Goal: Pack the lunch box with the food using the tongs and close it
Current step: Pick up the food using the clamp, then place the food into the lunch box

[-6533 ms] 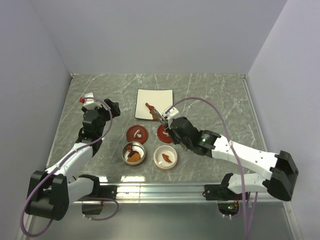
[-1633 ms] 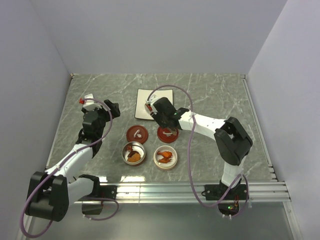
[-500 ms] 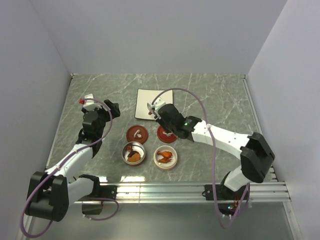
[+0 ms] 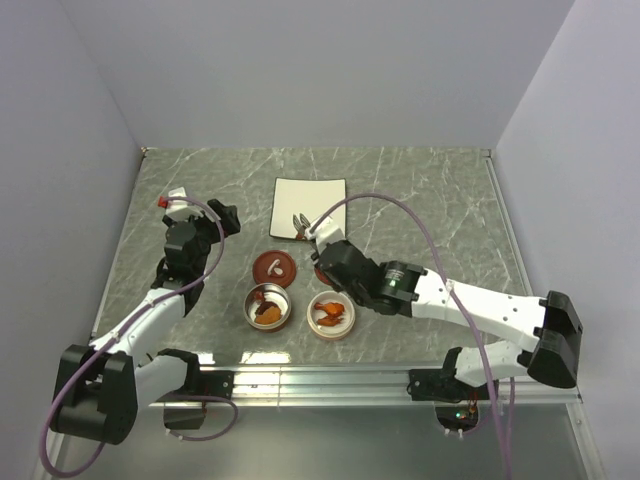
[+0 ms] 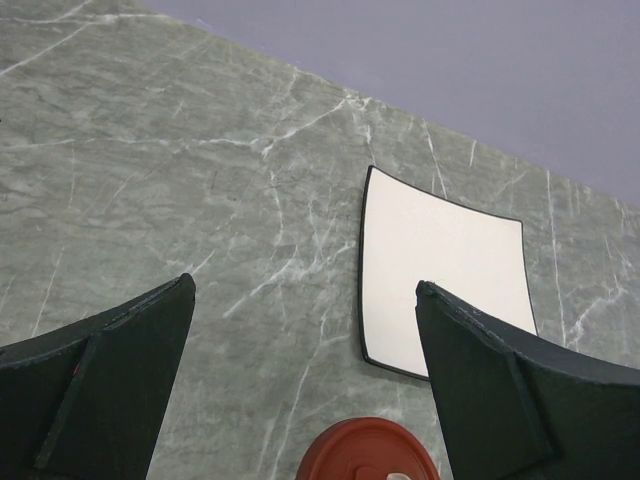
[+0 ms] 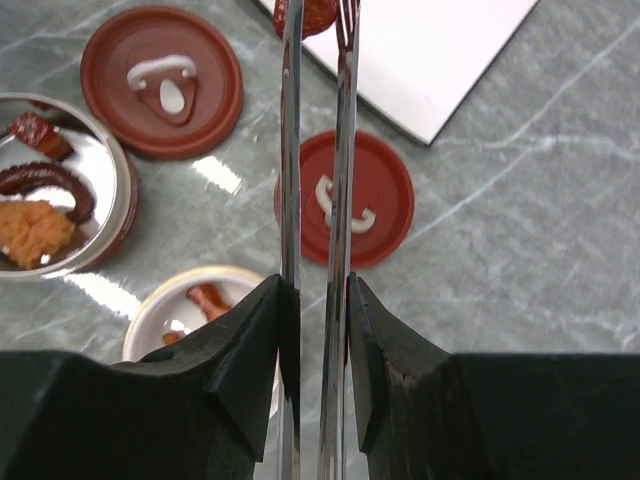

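My right gripper (image 6: 318,300) (image 4: 334,256) is shut on the silvery tongs (image 6: 291,150) (image 4: 306,229), which point away over the near edge of the white plate (image 4: 312,196) (image 6: 440,50). The tong tips pinch a red morsel of food (image 6: 308,12) (image 4: 298,220). The lunch box shows as two round open containers. The steel one (image 4: 268,307) (image 6: 112,215) holds orange and dark red food (image 6: 35,230); the cream one (image 4: 331,314) (image 6: 158,312) holds reddish pieces (image 6: 208,296). My left gripper (image 5: 303,290) (image 4: 222,215) hangs open and empty at the left, above bare marble beside the plate (image 5: 440,270).
Two red lids with white handles lie between the plate and the containers, one (image 4: 273,266) (image 6: 162,80) (image 5: 365,455) on the left and one (image 6: 345,198) (image 4: 322,272) partly under my right wrist. Grey walls enclose the marble table (image 4: 430,200). A metal rail (image 4: 330,380) runs along the near edge.
My right arm has drawn back toward the near edge, its elbow swinging right. The tongs stayed at the near edge of the plate.
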You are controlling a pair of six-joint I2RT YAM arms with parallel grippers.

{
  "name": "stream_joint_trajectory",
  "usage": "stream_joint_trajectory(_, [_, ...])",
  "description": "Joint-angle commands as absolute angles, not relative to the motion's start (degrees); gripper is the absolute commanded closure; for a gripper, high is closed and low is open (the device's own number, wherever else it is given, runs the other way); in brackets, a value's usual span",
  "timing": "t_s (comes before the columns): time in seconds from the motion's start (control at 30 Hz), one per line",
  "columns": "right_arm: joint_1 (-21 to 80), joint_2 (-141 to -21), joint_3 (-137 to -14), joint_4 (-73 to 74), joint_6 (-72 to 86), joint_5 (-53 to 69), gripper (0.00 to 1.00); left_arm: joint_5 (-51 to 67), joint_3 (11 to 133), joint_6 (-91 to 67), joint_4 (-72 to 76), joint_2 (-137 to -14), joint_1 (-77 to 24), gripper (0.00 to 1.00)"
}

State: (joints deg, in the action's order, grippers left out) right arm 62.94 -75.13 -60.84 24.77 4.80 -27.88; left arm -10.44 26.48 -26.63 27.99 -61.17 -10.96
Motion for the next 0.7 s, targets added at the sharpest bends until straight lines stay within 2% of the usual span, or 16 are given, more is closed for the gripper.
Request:
stream_joint_trajectory(0.0, [66.7, -71.0, -59.6, 29.7, 12.0, -35.0, 0.62, -10.9, 27.0, -26.2, 30.0, -59.2, -11.0, 0.01])
stream_joint_trajectory(0.33, [76.3, -62.1, -57.2, 42.4, 25.9, -42.0, 0.61, -10.5, 26.5, -26.5, 30.1, -58.2, -10.8, 0.01])
stream_joint_trajectory(0.67, [86.1, -62.9, -57.9, 53.4, 38.7, -45.8, 0.61, -10.4, 26.3, -26.5, 30.1, -57.7, -10.7, 0.0])
